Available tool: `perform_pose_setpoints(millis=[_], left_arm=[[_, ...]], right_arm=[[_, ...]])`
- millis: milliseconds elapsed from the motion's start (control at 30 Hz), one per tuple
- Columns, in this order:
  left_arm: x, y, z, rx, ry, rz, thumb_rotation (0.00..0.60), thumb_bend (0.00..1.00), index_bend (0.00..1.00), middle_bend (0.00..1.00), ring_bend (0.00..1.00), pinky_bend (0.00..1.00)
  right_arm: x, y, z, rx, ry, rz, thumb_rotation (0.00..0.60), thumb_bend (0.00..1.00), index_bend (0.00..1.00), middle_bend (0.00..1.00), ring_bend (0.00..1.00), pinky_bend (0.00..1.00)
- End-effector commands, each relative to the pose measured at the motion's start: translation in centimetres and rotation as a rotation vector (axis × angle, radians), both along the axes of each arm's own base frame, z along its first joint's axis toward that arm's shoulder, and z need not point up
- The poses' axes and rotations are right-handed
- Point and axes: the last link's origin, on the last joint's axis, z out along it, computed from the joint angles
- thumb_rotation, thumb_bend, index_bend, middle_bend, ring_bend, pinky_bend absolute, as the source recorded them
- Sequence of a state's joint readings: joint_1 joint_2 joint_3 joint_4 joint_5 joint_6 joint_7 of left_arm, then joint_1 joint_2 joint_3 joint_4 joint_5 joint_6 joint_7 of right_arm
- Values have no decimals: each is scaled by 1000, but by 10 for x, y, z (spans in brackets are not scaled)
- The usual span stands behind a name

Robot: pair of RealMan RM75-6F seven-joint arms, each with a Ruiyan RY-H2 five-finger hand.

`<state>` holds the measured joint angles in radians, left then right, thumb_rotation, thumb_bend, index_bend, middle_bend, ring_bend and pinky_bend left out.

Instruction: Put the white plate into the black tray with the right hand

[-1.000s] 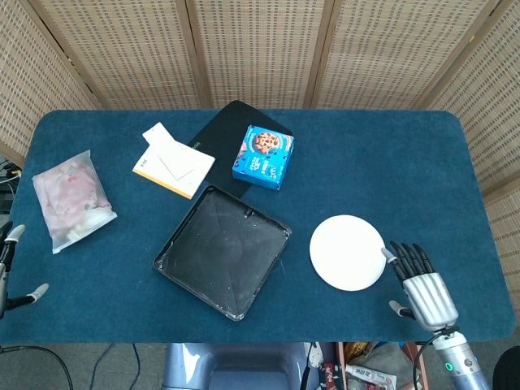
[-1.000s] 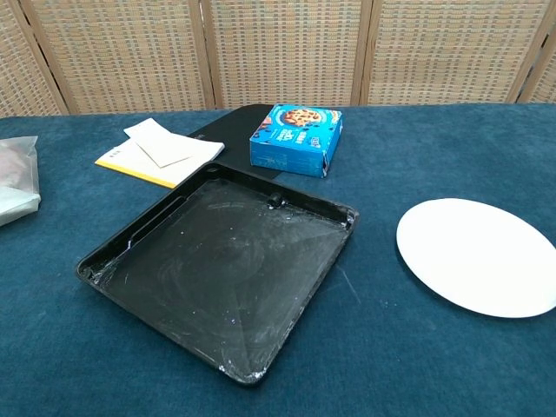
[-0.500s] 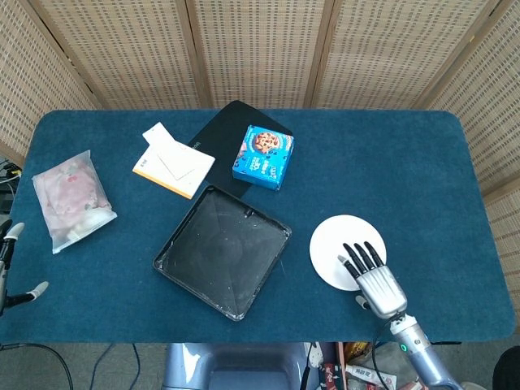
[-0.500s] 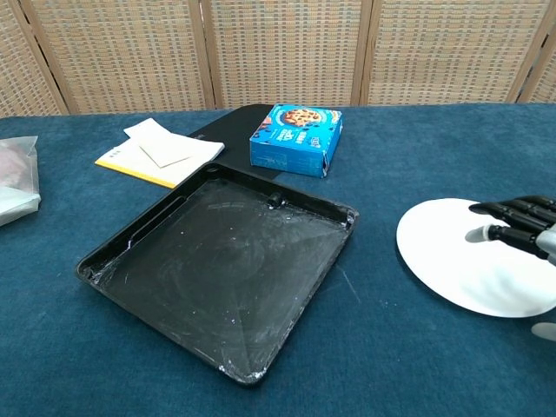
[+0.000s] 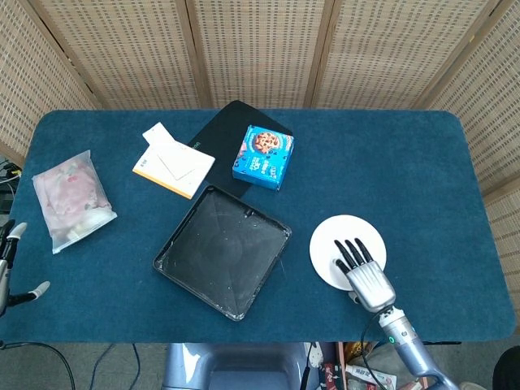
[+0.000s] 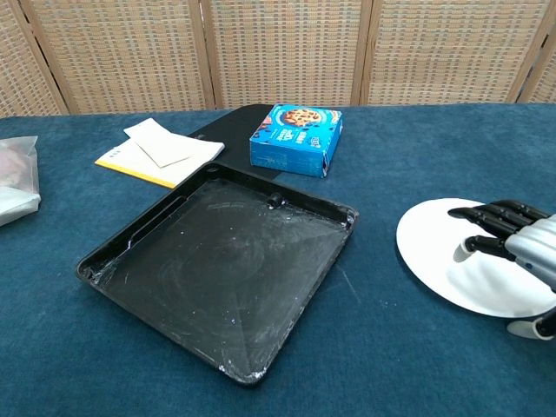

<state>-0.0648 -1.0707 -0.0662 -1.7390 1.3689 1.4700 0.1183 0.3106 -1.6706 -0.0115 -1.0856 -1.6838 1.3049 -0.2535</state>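
Within the last second the right hand [image 5: 364, 272] had moved from beside the plate [image 5: 335, 241] to over its near half, fingers spread and apparently not yet gripping, the plate lying on the table right of the empty tray [image 5: 222, 251].
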Motion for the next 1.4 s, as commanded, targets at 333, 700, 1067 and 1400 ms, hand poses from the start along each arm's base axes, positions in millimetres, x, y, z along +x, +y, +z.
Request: perform_pose_setpoints(millis=[333,700,1067,1400], left_arm=[[0,1,-1,-2,-1,4,600,0,0,0,0,0],[0,1,-2,-6,-1,1,600,0,0,0,0,0],[-1,2,-2,-8,-3,8,600,0,0,0,0,0],[-3,6,-1,-12,-8,17,600,0,0,0,0,0]], right_arm=[[5,-8,-1,-47,-1,33,600,494,381,0,0,0],[6,-13,3,-68,-10,32,600,518,524,23,0,0],[25,-30,31,-224,-132,149,600,517,662,147,0,64],[65,-60,86,-357,-189,314,600,518,667,155,0,84]])
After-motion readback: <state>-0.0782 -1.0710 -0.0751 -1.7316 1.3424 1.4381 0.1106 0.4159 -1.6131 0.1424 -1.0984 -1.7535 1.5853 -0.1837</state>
